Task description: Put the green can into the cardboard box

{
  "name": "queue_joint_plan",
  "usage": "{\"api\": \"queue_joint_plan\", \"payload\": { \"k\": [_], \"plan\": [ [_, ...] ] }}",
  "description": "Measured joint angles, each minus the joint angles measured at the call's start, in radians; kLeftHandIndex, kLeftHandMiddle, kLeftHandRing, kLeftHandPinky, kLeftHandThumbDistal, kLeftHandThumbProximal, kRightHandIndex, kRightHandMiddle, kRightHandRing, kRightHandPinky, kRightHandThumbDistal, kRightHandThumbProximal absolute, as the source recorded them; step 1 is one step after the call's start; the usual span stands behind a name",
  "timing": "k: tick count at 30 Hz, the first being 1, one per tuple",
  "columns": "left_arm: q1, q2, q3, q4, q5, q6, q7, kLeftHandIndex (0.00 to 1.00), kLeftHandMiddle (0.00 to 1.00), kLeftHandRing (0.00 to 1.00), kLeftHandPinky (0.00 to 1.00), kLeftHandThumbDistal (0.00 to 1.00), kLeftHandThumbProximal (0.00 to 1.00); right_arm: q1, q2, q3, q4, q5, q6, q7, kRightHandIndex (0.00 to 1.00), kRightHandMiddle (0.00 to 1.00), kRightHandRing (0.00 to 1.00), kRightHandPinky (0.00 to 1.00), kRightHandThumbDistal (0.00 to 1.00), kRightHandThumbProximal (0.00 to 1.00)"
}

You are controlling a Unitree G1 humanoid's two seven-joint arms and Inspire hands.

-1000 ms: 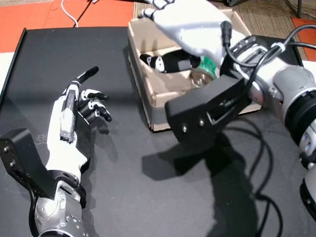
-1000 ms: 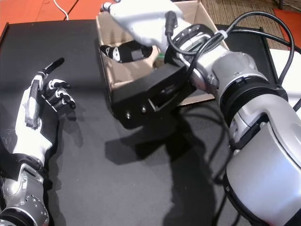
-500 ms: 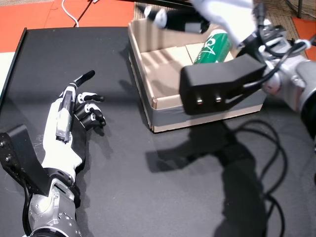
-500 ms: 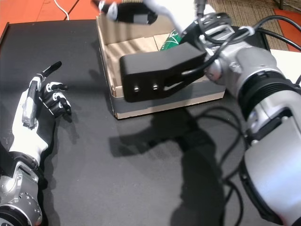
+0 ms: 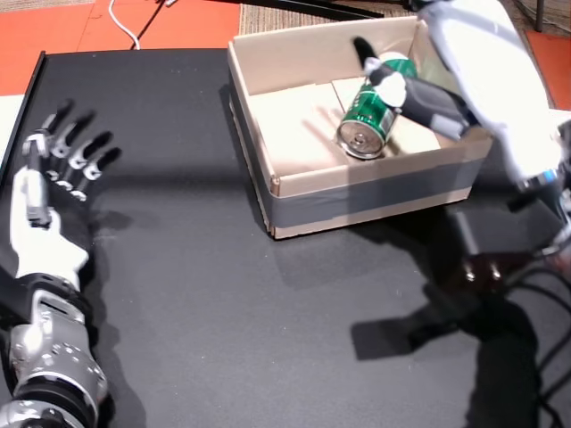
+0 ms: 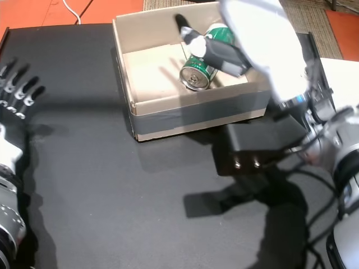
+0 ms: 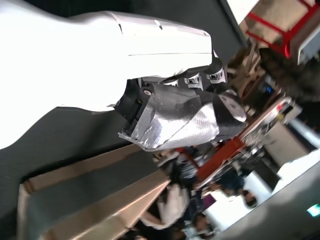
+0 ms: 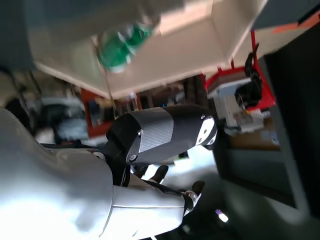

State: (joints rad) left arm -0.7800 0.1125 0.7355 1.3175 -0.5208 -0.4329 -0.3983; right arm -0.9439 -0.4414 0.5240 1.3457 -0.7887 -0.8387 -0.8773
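The green can (image 5: pixel 366 111) (image 6: pixel 196 72) lies on its side inside the cardboard box (image 5: pixel 357 189) (image 6: pixel 196 116), its silver end facing the front wall. My right hand (image 5: pixel 482 80) (image 6: pixel 263 45) hovers over the box's right side, open, with its thumb stretched above the can. In the right wrist view the can (image 8: pixel 122 44) is blurred and sits apart from the hand (image 8: pixel 125 165). My left hand (image 5: pixel 49 178) (image 6: pixel 12 106) rests at the table's far left, open with fingers spread. The left wrist view shows the left hand (image 7: pixel 150 100) holding nothing.
The black table (image 5: pixel 223 339) runs in front of and left of the box. Black cables (image 5: pixel 526 294) and a black wrist block (image 6: pixel 263 148) lie to the right, beside the box. Orange floor and a white cable (image 5: pixel 125 22) show behind the table.
The can has left my right hand and now lies in the box. The right hand drew back to the right. My left hand moved left and spread its fingers.
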Motion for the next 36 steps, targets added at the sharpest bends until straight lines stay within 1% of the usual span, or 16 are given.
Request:
{"api": "queue_joint_plan", "payload": {
  "k": [2,3,6,8,12,13,16,18,19,22,23,25,29,32,34,36],
  "plan": [
    [0.0,0.009,0.025,0.0,-0.029,0.031,-0.017,0.49,0.54,0.66,0.71,0.02,0.78,0.033,-0.005,-0.021,-0.003,0.02,-0.021,0.016,0.8,0.86,0.95,0.96,0.39,0.55],
    [0.0,0.013,0.029,0.0,-0.035,0.043,-0.029,0.49,0.54,0.66,0.72,0.01,0.78,0.053,-0.009,-0.03,-0.006,0.032,-0.032,0.017,0.8,0.87,0.95,0.95,0.41,0.52],
    [0.0,0.016,0.042,0.0,-0.042,0.075,-0.043,0.52,0.56,0.67,0.74,0.04,0.82,0.099,-0.012,-0.066,-0.019,0.072,-0.078,0.049,0.73,0.84,0.94,0.94,0.42,0.45],
    [0.0,0.016,0.047,0.0,-0.045,0.104,-0.042,0.53,0.58,0.69,0.76,0.0,0.85,0.123,-0.013,-0.096,-0.033,0.111,-0.109,0.093,0.68,0.83,0.96,0.95,0.39,0.44],
    [-0.002,0.015,0.045,0.001,-0.044,0.159,-0.042,0.55,0.62,0.73,0.79,0.0,0.93,0.164,-0.03,-0.16,-0.088,0.176,-0.163,0.146,0.68,0.84,0.97,0.97,0.35,0.41],
    [-0.003,0.014,0.043,0.001,-0.044,0.17,-0.042,0.56,0.62,0.73,0.79,0.0,0.94,0.175,-0.037,-0.178,-0.107,0.193,-0.176,0.158,0.67,0.84,0.96,0.97,0.34,0.4],
    [-0.003,0.013,0.035,0.001,-0.042,0.194,-0.046,0.57,0.6,0.71,0.76,0.04,0.93,0.239,-0.067,-0.244,-0.181,0.262,-0.224,0.196,0.62,0.79,0.93,0.93,0.4,0.44],
    [-0.003,0.015,0.029,0.001,-0.042,0.202,-0.05,0.56,0.6,0.7,0.78,0.07,0.92,0.296,-0.089,-0.279,-0.225,0.296,-0.249,0.238,0.61,0.78,0.91,0.91,0.39,0.42],
    [-0.004,0.016,0.026,0.001,-0.041,0.205,-0.049,0.54,0.59,0.69,0.77,0.04,0.92,0.326,-0.095,-0.293,-0.245,0.314,-0.263,0.265,0.61,0.77,0.91,0.91,0.39,0.42],
    [-0.006,0.018,0.019,0.002,-0.039,0.219,-0.041,0.51,0.56,0.67,0.72,0.06,0.91,0.403,-0.098,-0.316,-0.3,0.351,-0.304,0.326,0.59,0.75,0.9,0.9,0.34,0.45],
    [-0.006,0.018,0.016,0.002,-0.035,0.221,-0.041,0.5,0.55,0.66,0.71,0.06,0.91,0.422,-0.093,-0.323,-0.311,0.358,-0.318,0.339,0.58,0.74,0.88,0.89,0.36,0.45],
    [-0.006,0.018,0.006,0.002,-0.026,0.221,-0.042,0.5,0.55,0.65,0.69,0.12,0.87,0.448,-0.068,-0.34,-0.315,0.376,-0.355,0.36,0.54,0.69,0.86,0.88,0.38,0.45],
    [-0.006,0.02,-0.001,0.002,-0.021,0.221,-0.048,0.49,0.53,0.64,0.71,0.11,0.85,0.493,-0.009,-0.36,-0.321,0.401,-0.461,0.406,0.47,0.59,0.77,0.83,0.43,0.47],
    [-0.006,0.03,0.0,0.002,-0.021,0.222,-0.051,0.5,0.54,0.65,0.76,0.16,0.83,0.538,0.02,-0.393,-0.324,0.408,-0.519,0.42,0.44,0.57,0.76,0.8,0.29,0.35],
    [-0.006,0.045,0.0,0.002,-0.021,0.228,-0.054,0.5,0.54,0.64,0.76,0.17,0.82,0.557,0.063,-0.42,-0.314,0.452,-0.552,0.43,0.43,0.57,0.76,0.8,0.23,0.33],
    [-0.006,0.053,0.0,0.002,-0.021,0.233,-0.054,0.51,0.55,0.64,0.76,0.19,0.83,0.562,0.123,-0.446,-0.294,0.501,-0.571,0.437,0.43,0.56,0.74,0.81,0.33,0.48]
  ]
}}
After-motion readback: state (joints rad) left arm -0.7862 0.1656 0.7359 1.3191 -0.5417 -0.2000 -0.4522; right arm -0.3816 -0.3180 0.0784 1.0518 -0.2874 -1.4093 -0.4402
